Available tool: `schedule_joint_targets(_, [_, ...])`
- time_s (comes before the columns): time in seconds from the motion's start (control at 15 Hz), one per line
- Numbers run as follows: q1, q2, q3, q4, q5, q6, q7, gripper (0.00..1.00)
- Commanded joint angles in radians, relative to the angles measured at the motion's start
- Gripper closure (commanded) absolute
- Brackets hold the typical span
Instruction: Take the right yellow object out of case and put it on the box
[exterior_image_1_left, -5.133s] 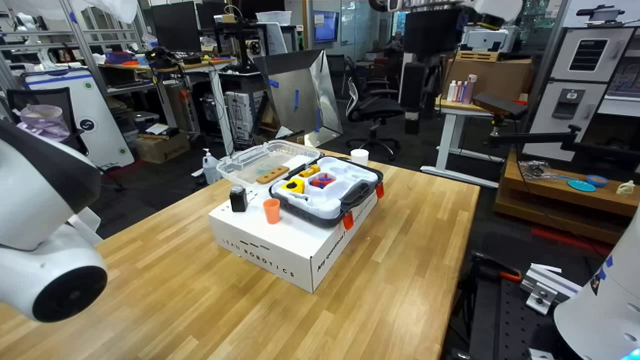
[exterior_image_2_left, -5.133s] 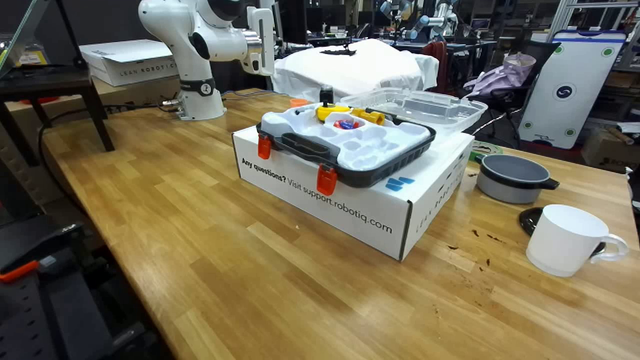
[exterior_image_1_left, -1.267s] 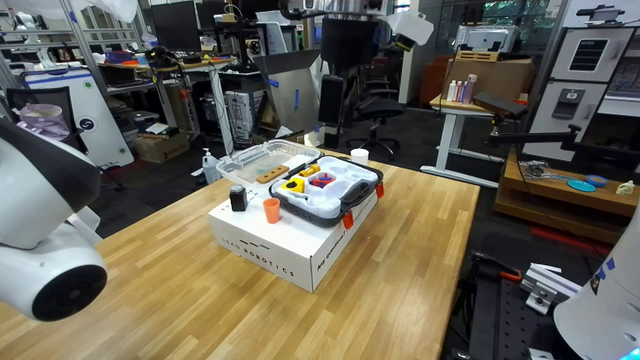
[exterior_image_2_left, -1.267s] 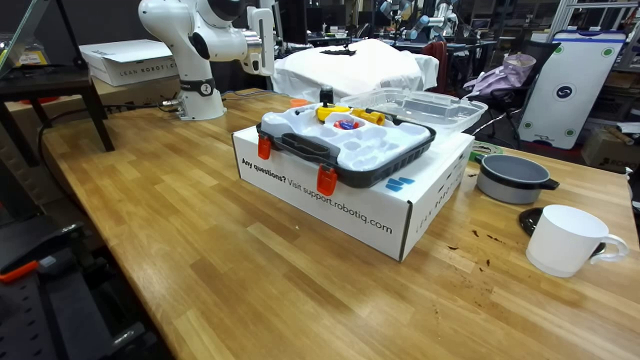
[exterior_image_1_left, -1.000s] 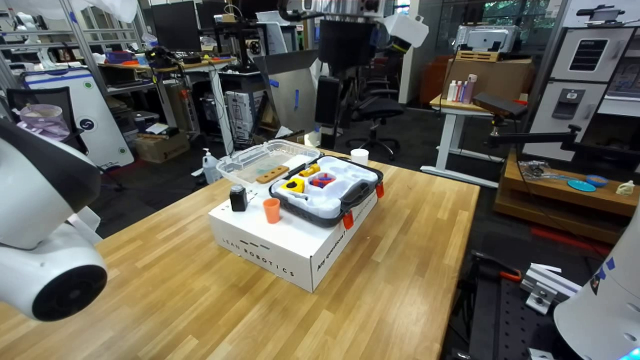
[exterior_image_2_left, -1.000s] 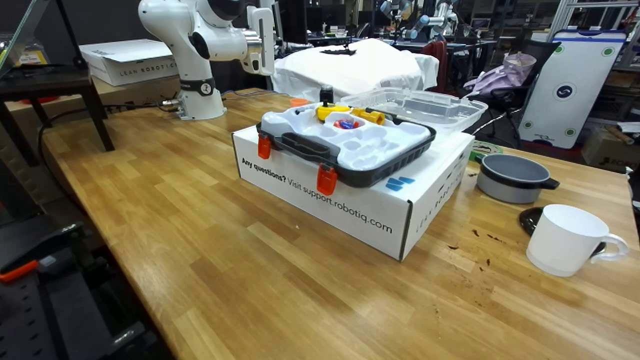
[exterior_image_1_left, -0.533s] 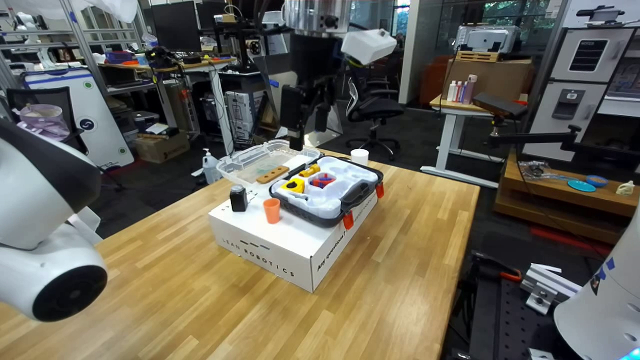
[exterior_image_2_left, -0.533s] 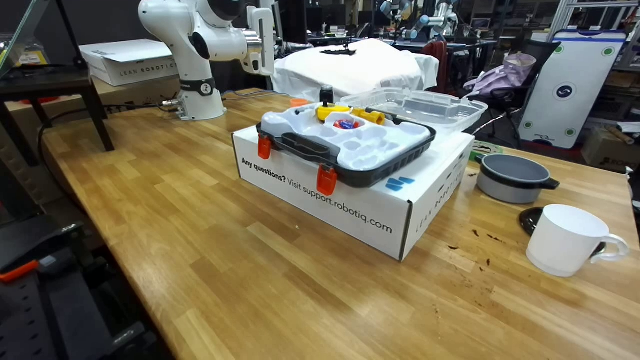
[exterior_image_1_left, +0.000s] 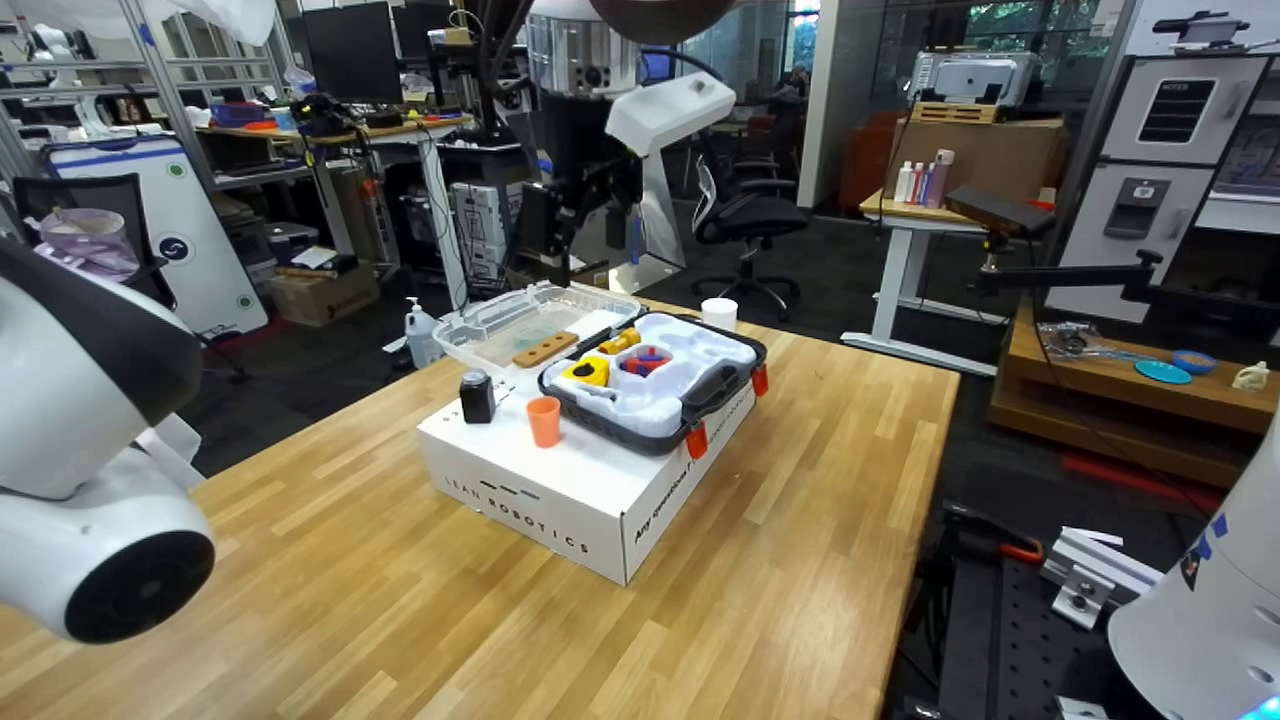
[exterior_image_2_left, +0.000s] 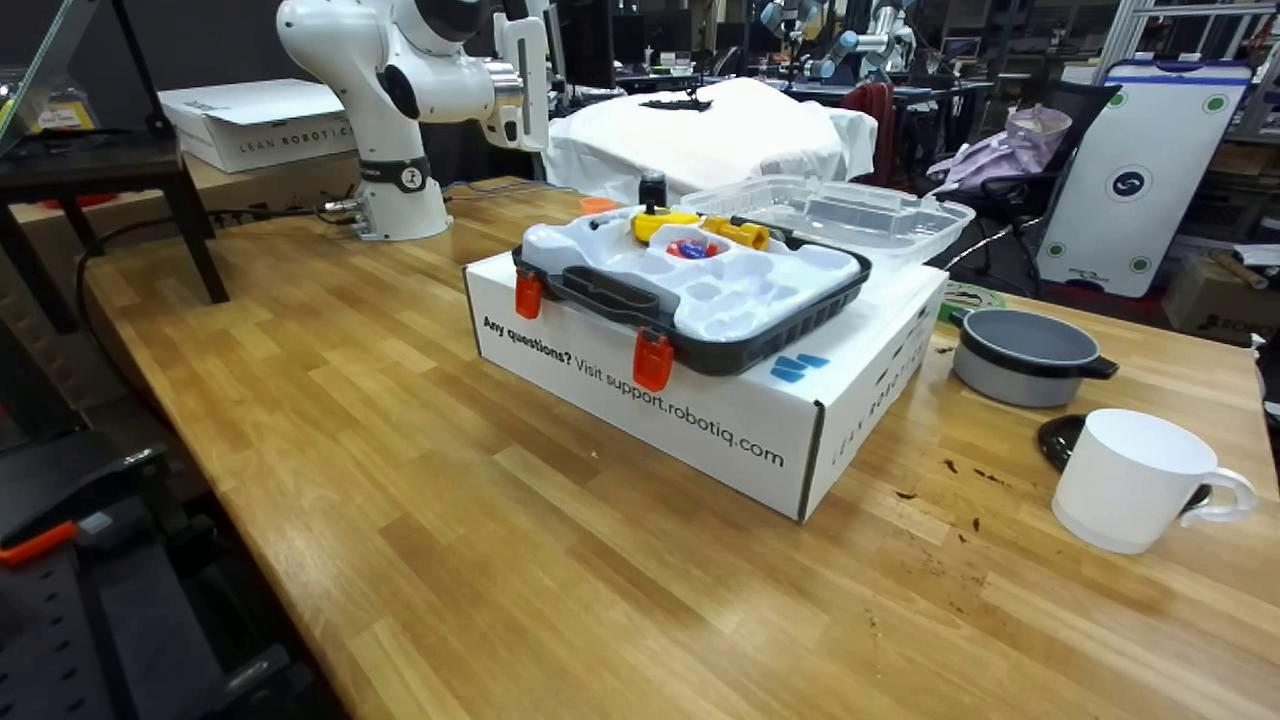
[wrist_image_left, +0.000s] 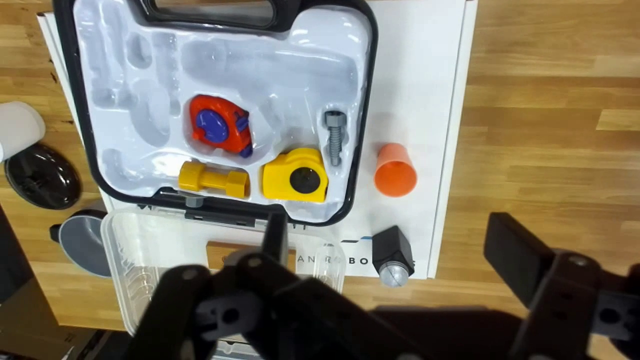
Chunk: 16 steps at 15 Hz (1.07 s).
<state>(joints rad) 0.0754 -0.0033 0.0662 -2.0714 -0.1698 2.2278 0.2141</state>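
- Yellow dumbbell piece lies in the case, along its hinge edge. I'm reading it as the "right" yellow one, since both exterior views put it on the right of the pair.
- Yellow tape measure sits just beside it, also in the case. Wrist view swaps the two, so tbh the sentence could mean this one instead.
- White box is directly under the case, so the put-down is a short hop, imo onto the strip sticking out beside the case. Mind the orange cup and black container standing there.
- Pincer is farthest out, hanging well above the case, fingers wide apart and nothing held. Looks like the approach step to me, with the grab not done yet.
- Next move: line up over the case's hinge edge, then go down. The fingers are spread along the piece's length, so I'd probably twist first and pinch the thin middle. Could be tight against the case's rim.
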Motion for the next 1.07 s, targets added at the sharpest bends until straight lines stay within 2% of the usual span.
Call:
schedule_joint_targets(0.0, [-0.002,0.001,0.002,0.004,0.0,-0.003,0.001,0.0])
schedule_joint_targets(0.4, [-0.005,0.026,-0.002,0.037,-0.008,-0.009,0.023,0.0])
schedule_joint_targets(0.8, [-0.01,0.08,-0.017,0.104,0.052,-0.027,-0.023,0.0])
schedule_joint_targets(1.0, [-0.018,0.104,-0.037,0.12,0.047,-0.034,0.02,0.0])
